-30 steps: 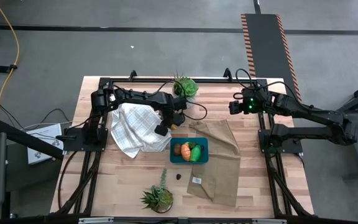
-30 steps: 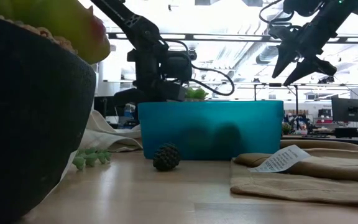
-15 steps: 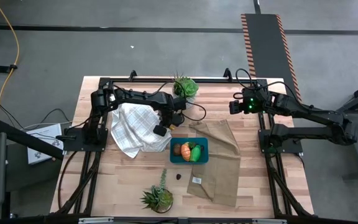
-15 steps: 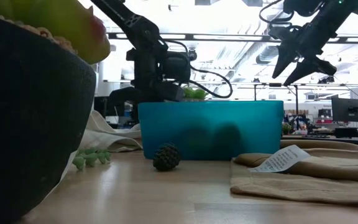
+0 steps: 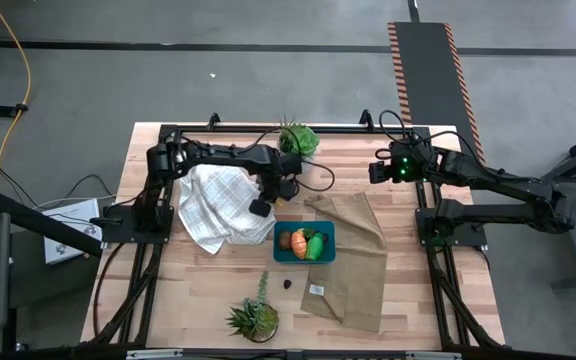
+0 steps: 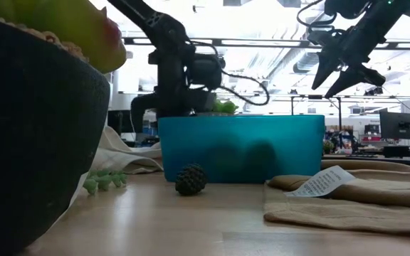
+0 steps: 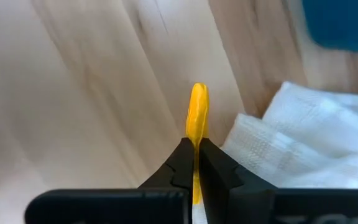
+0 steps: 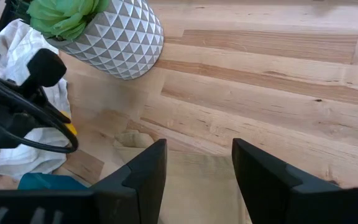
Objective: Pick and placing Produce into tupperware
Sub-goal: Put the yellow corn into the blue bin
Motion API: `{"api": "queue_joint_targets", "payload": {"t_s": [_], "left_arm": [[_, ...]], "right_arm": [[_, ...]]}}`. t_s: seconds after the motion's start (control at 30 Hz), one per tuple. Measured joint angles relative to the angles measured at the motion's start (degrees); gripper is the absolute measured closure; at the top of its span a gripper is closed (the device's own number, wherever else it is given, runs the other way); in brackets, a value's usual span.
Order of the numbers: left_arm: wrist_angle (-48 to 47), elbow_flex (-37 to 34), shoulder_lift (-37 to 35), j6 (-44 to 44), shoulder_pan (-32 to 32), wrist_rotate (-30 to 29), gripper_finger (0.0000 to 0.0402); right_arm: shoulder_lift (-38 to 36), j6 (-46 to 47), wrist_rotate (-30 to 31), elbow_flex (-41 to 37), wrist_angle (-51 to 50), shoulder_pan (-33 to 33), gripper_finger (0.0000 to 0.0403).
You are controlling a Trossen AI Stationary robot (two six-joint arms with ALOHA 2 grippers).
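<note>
**A:** Starting nearest the low camera, what do you have?

**B:** A dark pot [image 6: 34, 128] fills that view's near side. Past it a small dark knobbly ball [image 6: 191, 179] sits on the worktop [image 6: 191, 220] just in front of the teal tupperware [image 6: 240, 148]. From here I see only the tub's wall, not its contents. A tan cloth [image 6: 354, 192] with a white tag lies beside it.

**A:** And from above?

**B:** The high view opens the tub: I see a brown round piece [image 5: 285, 240], an orange piece [image 5: 299, 237] and a bright green piece [image 5: 315, 246] inside. The tub's right side rests on the cloth's edge. A spiky potted plant [image 5: 253, 318] stands at the near edge.

**A:** Where's my left gripper?

**B:** Just beyond the tub, over the edge of the white checked towel [image 5: 213, 205]. Only its wrist camera shows the grip: the left gripper [image 7: 195, 163] is clamped tight on a thin yellow thing [image 7: 197, 118], which sticks out past the fingertips above bare wood, clear of the tub. The right wrist view catches a sliver of yellow there too.

**A:** The right one?

**B:** The right gripper [image 6: 342, 77] hangs high over the far right of the worktop, jaws apart, nothing between them. Its camera looks down on a white patterned planter [image 8: 114, 40] with a green plant at the far edge.
</note>
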Motion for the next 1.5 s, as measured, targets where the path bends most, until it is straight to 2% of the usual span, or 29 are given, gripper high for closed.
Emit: {"api": "queue_joint_targets", "payload": {"t_s": [0.33,0.67,0.93,1.2,1.5], "left_arm": [[-7.35,10.56,0.0,-1.98,0.0,1.82,0.0397],[-14.32,22.65,0.0,-5.56,-0.04,7.25,0.0397],[-21.82,29.7,-0.07,-11.99,-0.84,13.25,0.0396],[-26.02,33.43,-0.66,-12.16,-5.9,13.38,0.0396],[-30.4,34.15,-3.78,-13.84,-10.99,7.02,0.0396]], "right_arm": [[0.0,-0.01,-0.01,0.0,0.0,0.0,0.0229],[0.0,-0.05,-0.02,0.0,0.0,0.01,0.0229],[0.0,-0.04,-0.04,0.0,0.0,0.01,0.0229],[0.02,0.28,-0.04,0.0,0.0,-0.01,0.0229],[0.02,1.55,-0.07,0.0,0.02,-0.01,0.0229]]}}
